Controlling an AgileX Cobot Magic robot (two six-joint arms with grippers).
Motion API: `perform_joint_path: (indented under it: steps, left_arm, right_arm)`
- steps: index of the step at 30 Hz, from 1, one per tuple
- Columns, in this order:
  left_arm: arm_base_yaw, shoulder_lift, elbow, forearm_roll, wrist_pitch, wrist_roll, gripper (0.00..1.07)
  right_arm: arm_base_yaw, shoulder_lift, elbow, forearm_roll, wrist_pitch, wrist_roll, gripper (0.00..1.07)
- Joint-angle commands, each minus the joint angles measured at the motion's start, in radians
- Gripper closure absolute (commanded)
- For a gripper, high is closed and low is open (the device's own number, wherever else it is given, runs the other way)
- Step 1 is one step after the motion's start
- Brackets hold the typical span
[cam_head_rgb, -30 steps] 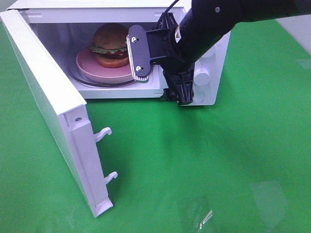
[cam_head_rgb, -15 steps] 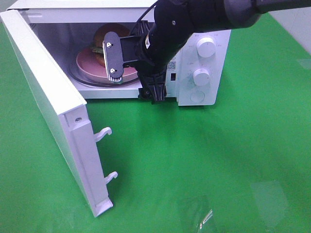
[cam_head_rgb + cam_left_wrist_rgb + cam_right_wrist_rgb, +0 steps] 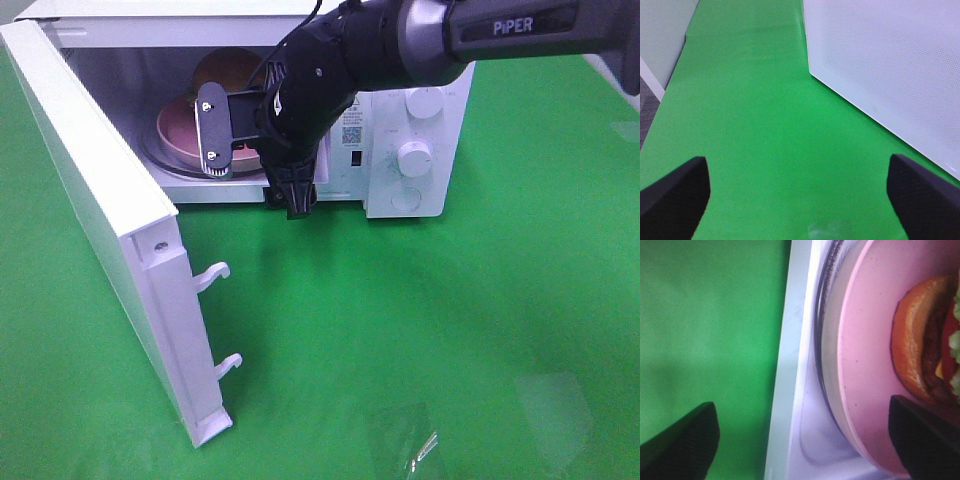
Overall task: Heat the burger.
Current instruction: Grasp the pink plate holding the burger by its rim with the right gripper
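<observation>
The burger sits on a pink plate inside the open microwave; only its top bun shows in the high view. My right gripper hangs open, turned on its side, right at the oven's opening, hiding most of the burger. In the right wrist view the burger rests on the plate, which lies on the glass turntable; the right gripper holds nothing. My left gripper is open over the green table, empty, and cannot be seen in the high view.
The microwave door stands swung wide to the left, with two latch hooks on its edge. Its white perforated panel runs beside the left gripper. Two knobs sit on the control panel. Green cloth covers the table.
My right arm has swung left across the microwave's front, from the control panel to the oven opening, and now covers most of the burger. The left gripper has not moved.
</observation>
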Motion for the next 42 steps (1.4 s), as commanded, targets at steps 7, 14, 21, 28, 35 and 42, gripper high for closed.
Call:
perform_joint_path:
  steps: [7,14,21,28,35,42]
  left_arm:
    - [0.004,-0.018,0.001,-0.002,-0.014,-0.006,0.18]
    - [0.004,-0.018,0.001,-0.002,-0.014,-0.006,0.18]
    - [0.004,-0.018,0.001,0.002,-0.014,-0.006,0.18]
    - [0.004,-0.018,0.001,0.006,-0.014,-0.006,0.18]
    - [0.004,-0.018,0.001,0.007,-0.014,-0.006,0.18]
    - [0.004,-0.018,0.001,0.007,-0.014,-0.006,0.18]
  right_arm:
    - [-0.018,0.063,-0.078,0.025,0.012,0.005,0.19]
    - [-0.043,0.104,-0.118,0.025,0.011,0.005,0.20]
    - [-0.055,0.131,-0.163,0.029,0.012,0.005,0.21]
    - [-0.058,0.174,-0.218,0.036,0.020,0.006,0.23]
    - [-0.060,0.180,-0.223,0.057,0.040,0.006,0.55]
    - [-0.056,0.180,-0.223,0.057,0.060,0.021,0.95]
